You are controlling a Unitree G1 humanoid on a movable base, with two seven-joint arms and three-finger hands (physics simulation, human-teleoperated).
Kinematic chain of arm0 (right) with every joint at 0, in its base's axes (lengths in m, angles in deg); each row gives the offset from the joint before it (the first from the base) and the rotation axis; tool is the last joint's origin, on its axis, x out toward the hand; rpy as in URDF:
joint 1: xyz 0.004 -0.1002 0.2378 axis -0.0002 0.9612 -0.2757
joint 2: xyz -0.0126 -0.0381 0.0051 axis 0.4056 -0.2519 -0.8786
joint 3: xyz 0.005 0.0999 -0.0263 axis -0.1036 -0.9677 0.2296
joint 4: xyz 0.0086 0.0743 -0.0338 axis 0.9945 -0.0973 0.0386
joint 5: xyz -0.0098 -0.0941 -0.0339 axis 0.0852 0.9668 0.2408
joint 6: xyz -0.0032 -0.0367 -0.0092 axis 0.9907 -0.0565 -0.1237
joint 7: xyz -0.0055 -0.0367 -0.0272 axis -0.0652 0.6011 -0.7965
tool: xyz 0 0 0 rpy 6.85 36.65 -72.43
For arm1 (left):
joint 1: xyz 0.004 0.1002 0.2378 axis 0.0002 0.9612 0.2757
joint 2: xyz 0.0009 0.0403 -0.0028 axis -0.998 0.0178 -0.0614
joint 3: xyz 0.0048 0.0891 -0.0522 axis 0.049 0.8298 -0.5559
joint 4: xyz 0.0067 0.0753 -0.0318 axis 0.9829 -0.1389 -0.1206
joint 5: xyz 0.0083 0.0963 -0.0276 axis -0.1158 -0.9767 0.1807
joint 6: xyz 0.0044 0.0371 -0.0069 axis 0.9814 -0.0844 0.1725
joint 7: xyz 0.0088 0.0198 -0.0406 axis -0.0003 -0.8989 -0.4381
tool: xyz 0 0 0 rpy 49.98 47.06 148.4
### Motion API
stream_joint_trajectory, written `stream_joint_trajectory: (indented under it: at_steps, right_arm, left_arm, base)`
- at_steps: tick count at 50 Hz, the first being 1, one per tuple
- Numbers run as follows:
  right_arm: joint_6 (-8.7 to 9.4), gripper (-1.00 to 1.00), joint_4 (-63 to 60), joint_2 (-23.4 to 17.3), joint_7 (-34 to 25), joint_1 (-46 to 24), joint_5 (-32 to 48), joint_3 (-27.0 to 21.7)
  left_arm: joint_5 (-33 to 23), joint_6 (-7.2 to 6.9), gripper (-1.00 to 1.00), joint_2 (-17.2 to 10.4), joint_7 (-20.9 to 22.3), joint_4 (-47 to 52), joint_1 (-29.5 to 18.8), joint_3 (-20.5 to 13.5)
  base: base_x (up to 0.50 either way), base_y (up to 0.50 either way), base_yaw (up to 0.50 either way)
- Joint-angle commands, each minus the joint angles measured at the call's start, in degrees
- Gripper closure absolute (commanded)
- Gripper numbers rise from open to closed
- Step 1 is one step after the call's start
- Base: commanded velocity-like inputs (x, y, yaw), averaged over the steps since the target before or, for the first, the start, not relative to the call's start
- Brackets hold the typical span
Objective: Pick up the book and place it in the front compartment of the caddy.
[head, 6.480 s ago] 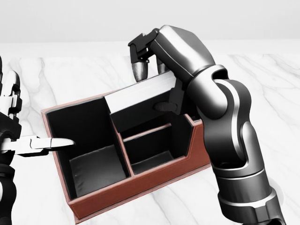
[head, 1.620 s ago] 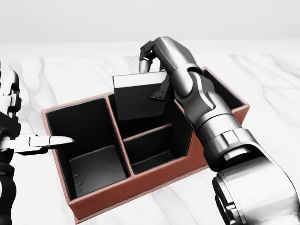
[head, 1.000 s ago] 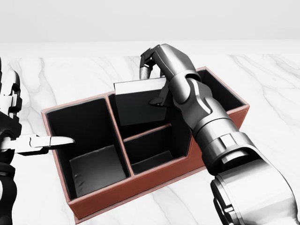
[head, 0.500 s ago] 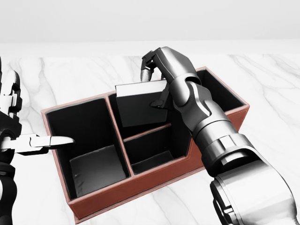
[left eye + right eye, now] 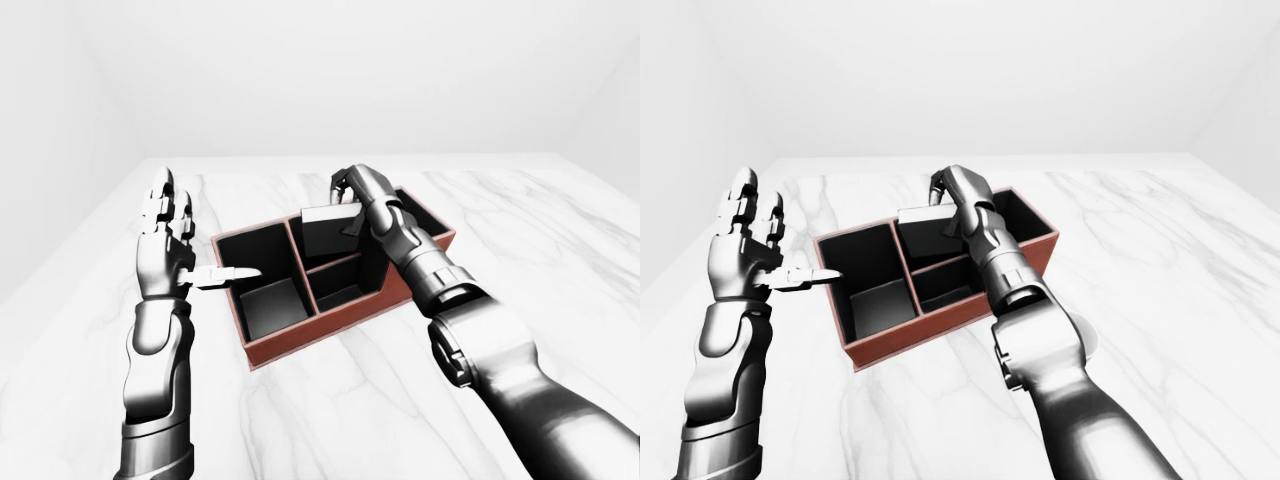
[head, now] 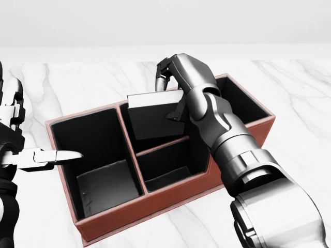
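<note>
Two hands in play, and we start with the head view: our right hand (image 6: 173,77) has its fingers (image 6: 162,80) curled over the top edge of the book (image 6: 155,116), thumb against the dark cover, so it is pinching the book. Book stands nearly upright, slightly tilted, its lower part down inside the caddy (image 6: 155,206), in the middle-column compartment on the side toward the tabletop's far edge; we cannot tell whether its bottom edge touches the compartment floor. Caddy is a red-brown box with black lining, skewed on the white marble tabletop (image 6: 67,88), with one large compartment at the view's left, two smaller ones in the middle and one more at the right behind our forearm. Left hand (image 6: 20,155) sits at the view's left edge, fingers spread and upright, thumb pointing at the caddy's left wall, holding nothing. Left-eye view: caddy sits mid-table, well clear of all tabletop edges; left hand just beside its left wall, thumb tip over the rim of the large compartment. Right-eye view: same layout, pale page edge of the book visible under our right fingers, left hand open with fingers splayed apart.
</note>
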Motion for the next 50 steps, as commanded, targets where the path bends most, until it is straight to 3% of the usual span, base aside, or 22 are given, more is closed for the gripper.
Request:
stream_joint_trajectory:
  at_steps: [1, 50]
  right_arm:
    - [0.0, 1.0, -1.0, 0.3, 2.8, -0.8, 0.0, -2.7]
    - [0.0, 1.0, -1.7, 0.6, 9.2, -0.8, 1.6, -2.3]
  left_arm:
    - [0.1, 0.0, -1.0, 0.0, 0.0, 0.1, 0.0, 0.0]
    - [0.3, 0.0, -1.0, 0.0, -0.1, 0.4, 0.0, 0.0]
  base:
    - [0.0, 0.0, 0.0]
    - [0.0, 0.0, 0.0]
